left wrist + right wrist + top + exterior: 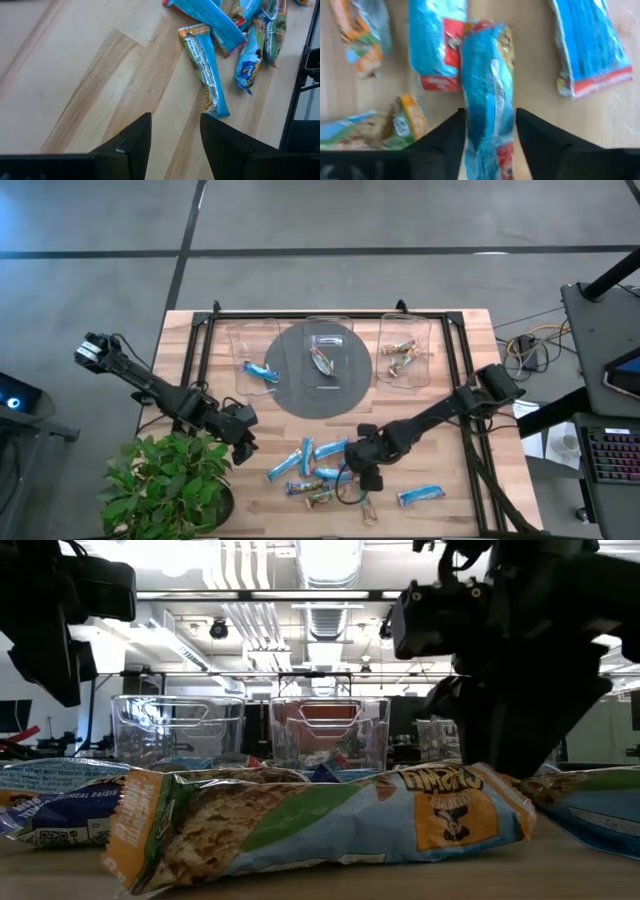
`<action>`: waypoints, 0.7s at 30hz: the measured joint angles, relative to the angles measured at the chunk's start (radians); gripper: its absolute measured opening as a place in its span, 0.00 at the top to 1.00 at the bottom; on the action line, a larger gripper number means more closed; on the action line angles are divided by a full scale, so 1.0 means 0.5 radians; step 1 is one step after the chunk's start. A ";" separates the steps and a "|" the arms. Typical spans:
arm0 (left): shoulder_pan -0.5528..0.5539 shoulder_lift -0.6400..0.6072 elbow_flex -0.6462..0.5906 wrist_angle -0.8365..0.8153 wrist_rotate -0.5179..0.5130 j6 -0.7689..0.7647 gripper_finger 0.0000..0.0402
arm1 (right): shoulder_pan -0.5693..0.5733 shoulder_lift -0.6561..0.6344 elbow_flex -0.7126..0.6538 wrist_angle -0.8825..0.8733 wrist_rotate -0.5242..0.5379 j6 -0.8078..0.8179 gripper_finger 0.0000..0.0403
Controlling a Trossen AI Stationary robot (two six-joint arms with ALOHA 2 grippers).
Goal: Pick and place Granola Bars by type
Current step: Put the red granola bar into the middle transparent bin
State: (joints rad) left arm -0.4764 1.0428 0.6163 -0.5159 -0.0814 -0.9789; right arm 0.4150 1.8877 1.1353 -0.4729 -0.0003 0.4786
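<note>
Several granola bars (pixel 310 465) lie loose on the near half of the wooden table, blue ones and brown/gold ones; one blue bar (pixel 420 496) lies apart to the right. In the low view a multicoloured bar (pixel 320 820) lies flat in the foreground. My right gripper (pixel 365 470) stands over the pile and is shut on a blue bar (pixel 487 90). My left gripper (pixel 240 442) is open above bare wood left of the pile, with the nearest bar (pixel 207 75) ahead of its fingers (pixel 135 140). My right gripper pinches the blue bar between its two fingers (pixel 445 140), which lie across the bar's width near one end (pixel 487 135). The fingers come from above, pointing down. The bar's other end (pixel 485 35) reaches out over the bars on the table; whether it is lifted clear I cannot tell.
Three clear bins stand in a row on the far half: the left one (pixel 258 355) holds a blue bar, the middle one (pixel 325 345) a multicoloured bar, the right one (pixel 403 350) brown/gold bars. A grey round mat (pixel 290 390) lies under the middle bin and part of the left one. A potted plant (pixel 170 480) overhangs the near left corner.
</note>
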 joint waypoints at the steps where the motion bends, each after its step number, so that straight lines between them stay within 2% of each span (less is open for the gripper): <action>1: 0.001 0.001 0.000 -0.001 -0.005 0.010 0.62 | -0.008 0.000 -0.002 0.001 -0.001 0.022 0.68; 7: 0.000 0.001 0.000 0.000 -0.021 0.017 0.62 | -0.070 -0.046 -0.016 -0.007 -0.133 0.150 0.91; 13: 0.000 0.001 0.000 -0.001 -0.035 0.017 0.62 | -0.170 -0.356 0.003 -0.016 -0.202 0.363 0.94; 15: 0.000 0.001 0.000 0.002 -0.064 0.018 0.62 | -0.261 -0.497 0.006 0.016 -0.073 0.580 0.93; 18: 0.000 0.000 0.000 0.005 -0.126 0.019 0.62 | -0.479 -0.690 0.003 0.110 0.239 0.904 0.93; 21: 0.000 0.000 0.000 0.007 -0.188 0.019 0.62 | -0.775 -0.793 -0.016 0.266 0.413 1.045 0.93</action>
State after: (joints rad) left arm -0.4763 1.0428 0.6163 -0.5124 -0.1752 -0.9694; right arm 0.0276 1.4911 1.1275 -0.3399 0.2064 1.0013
